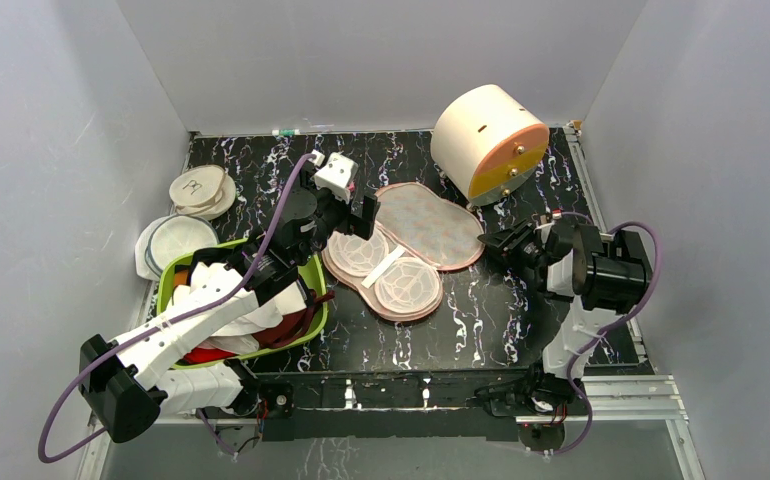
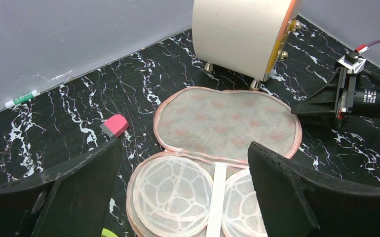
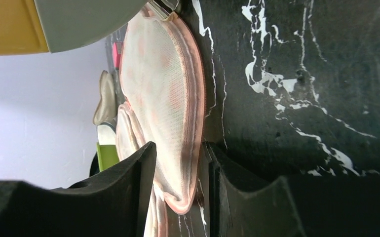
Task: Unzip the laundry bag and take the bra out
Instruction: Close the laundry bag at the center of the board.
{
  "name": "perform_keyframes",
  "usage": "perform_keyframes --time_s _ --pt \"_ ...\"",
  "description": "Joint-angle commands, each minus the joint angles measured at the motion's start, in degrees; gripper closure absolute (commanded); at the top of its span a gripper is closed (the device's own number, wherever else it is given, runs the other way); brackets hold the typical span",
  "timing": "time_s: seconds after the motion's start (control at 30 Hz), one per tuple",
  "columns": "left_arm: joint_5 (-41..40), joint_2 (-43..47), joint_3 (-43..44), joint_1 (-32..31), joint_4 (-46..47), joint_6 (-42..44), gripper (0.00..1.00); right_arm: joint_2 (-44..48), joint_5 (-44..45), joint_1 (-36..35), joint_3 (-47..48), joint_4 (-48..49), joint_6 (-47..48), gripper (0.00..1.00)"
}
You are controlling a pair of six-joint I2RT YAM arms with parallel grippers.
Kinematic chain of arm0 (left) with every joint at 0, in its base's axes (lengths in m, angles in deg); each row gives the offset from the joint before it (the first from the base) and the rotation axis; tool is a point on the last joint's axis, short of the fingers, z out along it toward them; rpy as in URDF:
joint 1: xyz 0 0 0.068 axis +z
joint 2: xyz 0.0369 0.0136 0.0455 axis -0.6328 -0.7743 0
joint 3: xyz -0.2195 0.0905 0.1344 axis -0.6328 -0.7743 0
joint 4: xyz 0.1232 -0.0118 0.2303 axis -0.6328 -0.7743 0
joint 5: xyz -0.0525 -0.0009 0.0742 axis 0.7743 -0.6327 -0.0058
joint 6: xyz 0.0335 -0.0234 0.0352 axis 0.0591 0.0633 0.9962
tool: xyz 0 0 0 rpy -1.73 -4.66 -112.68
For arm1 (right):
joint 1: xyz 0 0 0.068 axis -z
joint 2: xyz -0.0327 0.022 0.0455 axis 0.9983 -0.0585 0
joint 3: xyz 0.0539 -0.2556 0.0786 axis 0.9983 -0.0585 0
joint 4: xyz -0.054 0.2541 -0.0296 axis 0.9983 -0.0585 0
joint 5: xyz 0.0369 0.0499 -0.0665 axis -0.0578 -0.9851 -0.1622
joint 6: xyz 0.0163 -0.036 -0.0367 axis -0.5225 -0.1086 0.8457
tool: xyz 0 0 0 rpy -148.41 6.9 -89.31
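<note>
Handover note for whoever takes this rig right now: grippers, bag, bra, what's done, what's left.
Left gripper: wide open, over the left part of the laundry bag.
Right gripper: jaws astride the bag's right rim; grip unclear.
Done: bag unzipped, spread open mid-table.
Bra: cannot pick it out; left arm hides much of the green basin.
Left: find the bra, confirm it is out.

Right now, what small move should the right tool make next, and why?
Probably close the right tool on the pink rim of the laundry bag. That rim sits between its fingers, not yet pinched, while the open left tool hovers over the mesh half; pinning the flap should steady the bag.
</note>
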Motion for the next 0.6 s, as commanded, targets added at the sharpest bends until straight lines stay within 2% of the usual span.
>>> perform_keyframes --time_s 0.0,0.13,0.3,0.47,0.57 --pt "-0.08 1.24 0.27 -0.22 1.43 -0.40 0.02 -4.07 -1.04 -2.01 -0.21 9.86 -4.52 0.63" --pt "-0.08 0.76 0.32 -0.18 1.26 -0.44 0.02 -5.55 -0.92 -4.33 1.97 11.57 -5.62 0.66" --pt "-0.30 0.22 0.39 -0.18 1.17 -0.38 0.02 -3.59 -1.68 -4.63 2.44 14.56 -6.38 0.82" --pt "-0.25 0.08 0.40 -0.18 1.09 -0.38 0.02 4.60 -0.59 -5.26 2.91 2.68 3.97 0.93" --pt "-0.15 -0.21 0.57 -0.16 1.00 -0.45 0.02 10.72 1.02 -6.85 3.72 -6.53 13.52 0.98"
